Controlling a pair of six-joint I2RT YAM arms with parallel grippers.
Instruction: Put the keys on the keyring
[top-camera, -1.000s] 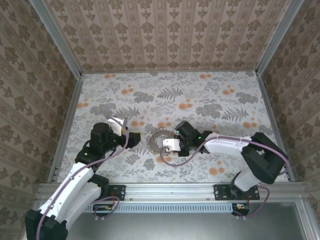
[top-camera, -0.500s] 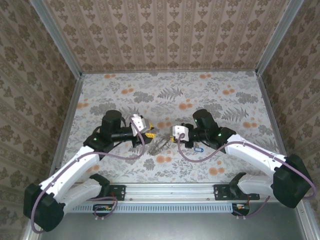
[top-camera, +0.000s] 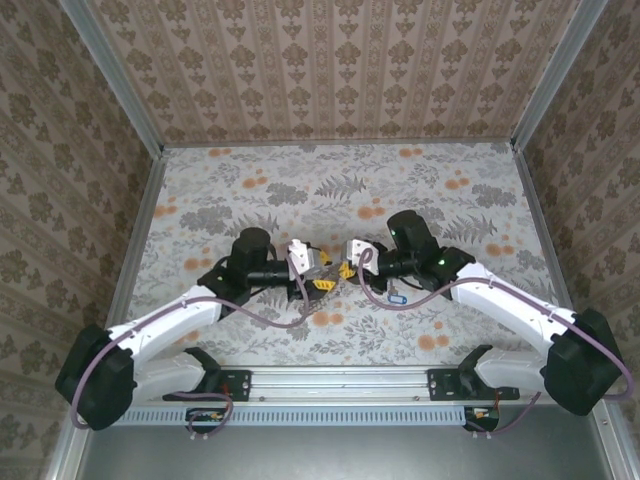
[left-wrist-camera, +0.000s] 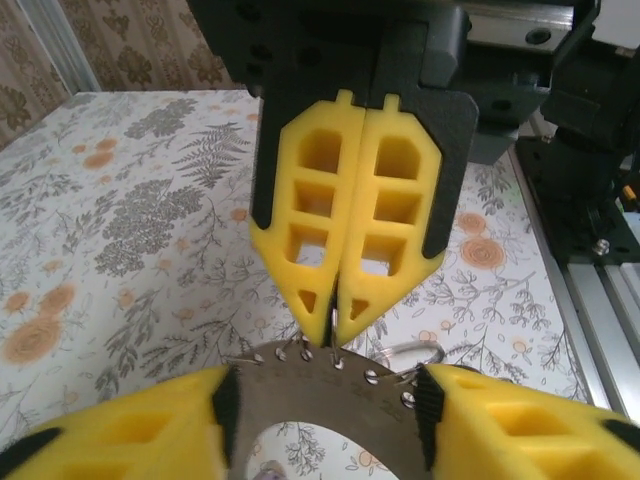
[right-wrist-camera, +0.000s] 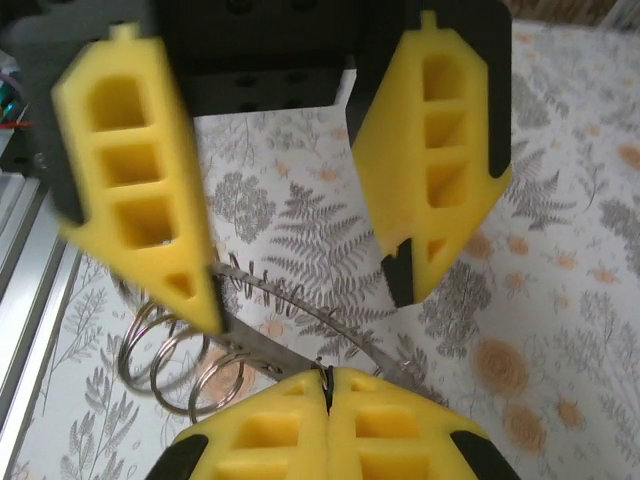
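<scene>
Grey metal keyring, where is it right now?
Left wrist view: the dull grey metal keyring sits bottom centre, pinched by the shut right claw, between the spread fingers of the left claw.

The keyring runs off the left wrist view's lower edge. Upper left in the right wrist view, a yellow finger (right-wrist-camera: 135, 180) is blurred.
</scene>
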